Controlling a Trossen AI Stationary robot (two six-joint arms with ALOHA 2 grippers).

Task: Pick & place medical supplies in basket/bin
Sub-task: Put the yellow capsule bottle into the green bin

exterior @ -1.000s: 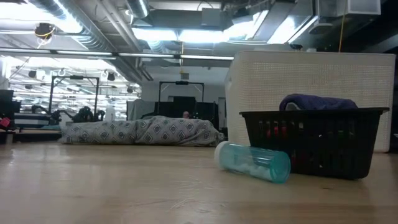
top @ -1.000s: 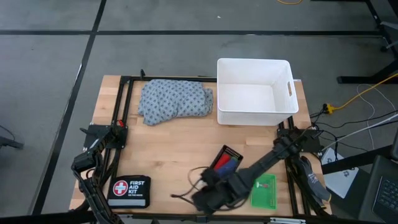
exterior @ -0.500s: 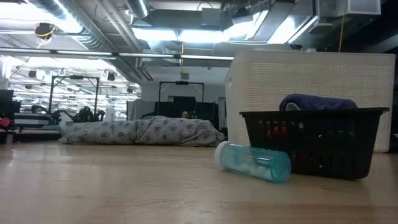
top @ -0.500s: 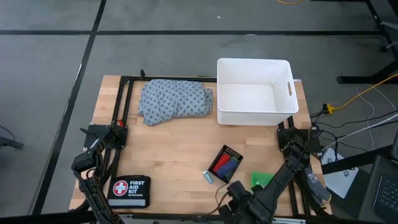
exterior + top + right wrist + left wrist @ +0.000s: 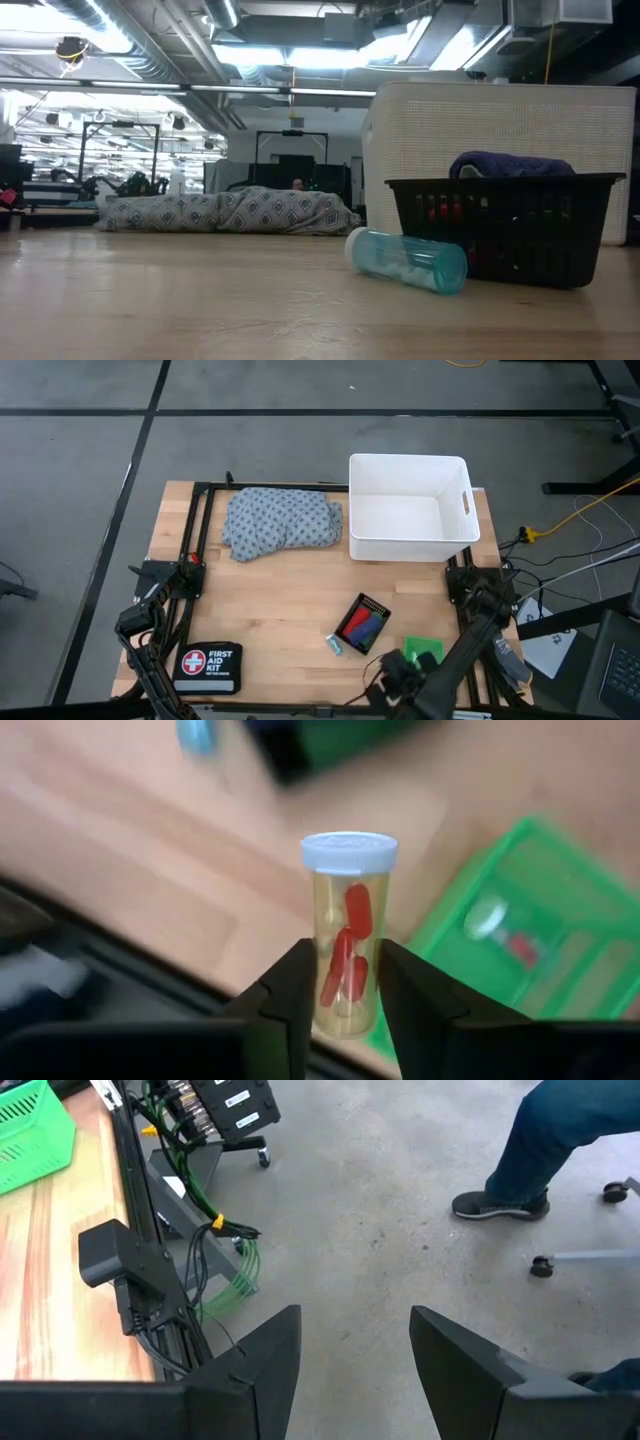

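A: What is the right gripper doing?

B: It pinches a clear pill vial with a white cap and red capsules inside, held upright between its fingers, above the near right part of the worktop. The green tray lies just beside it.

A: How should it place the vial well?

B: I would carry it over the tray's open middle, lower it until the base is near the floor of the tray, and only then spread the fingers. A tall vial may tip, so a low release seems safer.

A: Any edges to mind?

B: The tray sits close to the worktop's near right edge and the frame rail. The black mesh tray, holding red and blue rolls, stands just beside it, with a teal vial lying on its side next to that. The white tub and dotted cloth are well apart at the back.

A: And the left gripper?

B: Spread, empty, parked off the near left corner over the floor.
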